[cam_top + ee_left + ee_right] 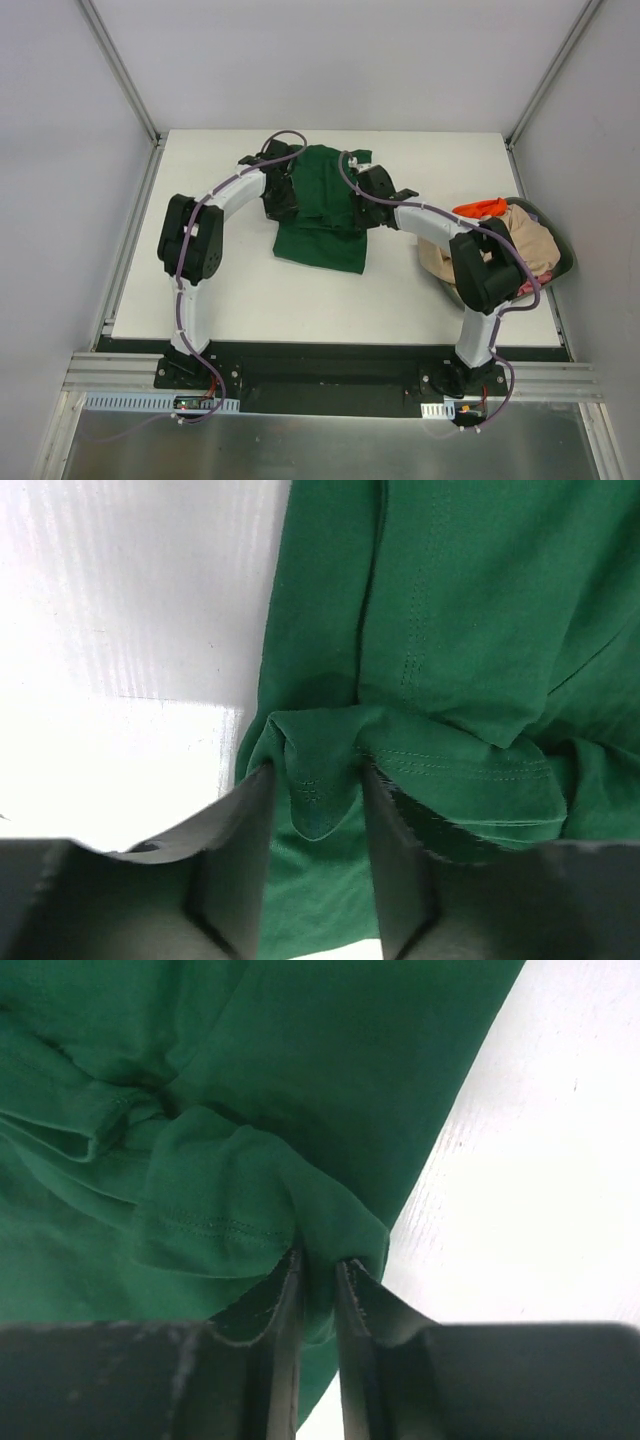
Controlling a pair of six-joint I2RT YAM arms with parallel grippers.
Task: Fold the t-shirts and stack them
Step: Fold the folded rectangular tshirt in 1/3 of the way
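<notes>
Bright even light, worktop (120,630) glaring white at ten o'clock, green t-shirt (470,610) folds shadowed, six o'clock foreground blurred

Green t-shirt (320,238) central, left arm (225,200) and right arm (432,222) flanking, basket (563,255) right

Top external camera: fixed high above and behind the arm bases, facing down from a distance and taking in the whole table (420,300). Left wrist camera: looks along the left gripper (316,780), very close on the left edge of the dark green t-shirt (470,610). Right wrist camera: same arrangement past the right gripper (320,1260), at the shirt's right edge. All three views share that shirt and the adjoining tabletop.
</notes>
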